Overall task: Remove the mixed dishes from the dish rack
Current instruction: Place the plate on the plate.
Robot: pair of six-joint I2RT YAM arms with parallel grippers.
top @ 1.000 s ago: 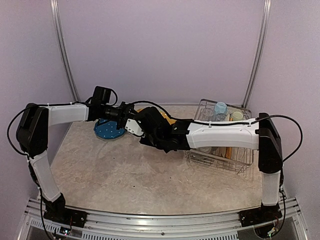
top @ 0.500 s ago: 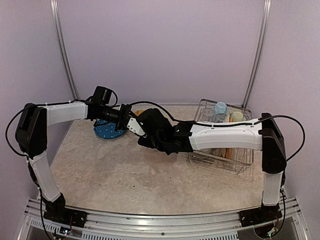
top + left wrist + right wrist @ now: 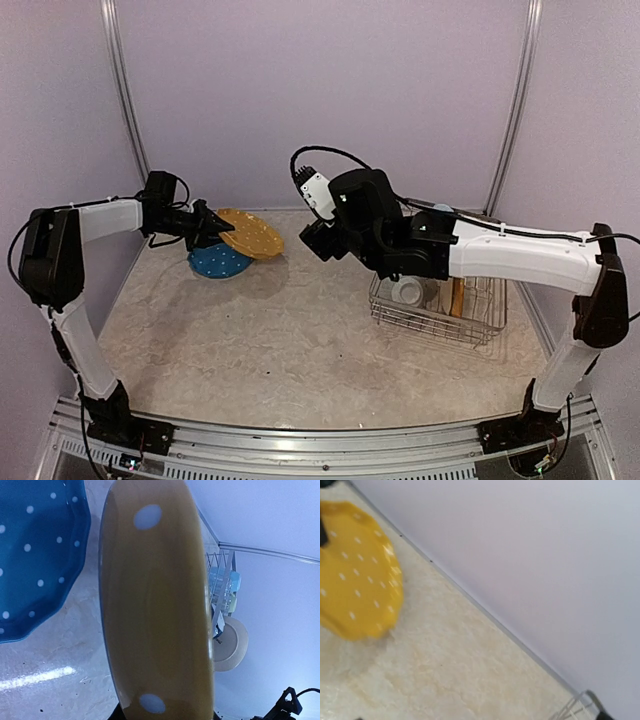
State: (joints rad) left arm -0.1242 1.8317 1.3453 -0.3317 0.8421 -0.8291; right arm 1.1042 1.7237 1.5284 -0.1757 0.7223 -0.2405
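My left gripper (image 3: 214,229) is shut on the rim of a yellow-orange plate with pale dots (image 3: 251,234). The plate hangs tilted, partly over a blue dotted plate (image 3: 218,263) that lies on the table. In the left wrist view the yellow plate (image 3: 155,605) fills the middle edge-on and hides the fingers, with the blue plate (image 3: 35,555) to its left. My right gripper (image 3: 321,241) is raised between the plates and the dish rack (image 3: 440,322), open and holding nothing. Its fingertips just show at the bottom edge of the right wrist view, where the yellow plate (image 3: 355,595) sits at the left.
The rack stands at the right on the marbled tabletop. It holds a pale mug (image 3: 408,290), an orange plate on edge (image 3: 457,298), a cream plate (image 3: 231,645) and a light blue mug (image 3: 223,577). Lilac walls close in behind and at both sides.
The right gripper has let go of the yellow plate, risen and drawn back toward the rack. The left arm has pulled the plate leftward, partly over the blue plate.
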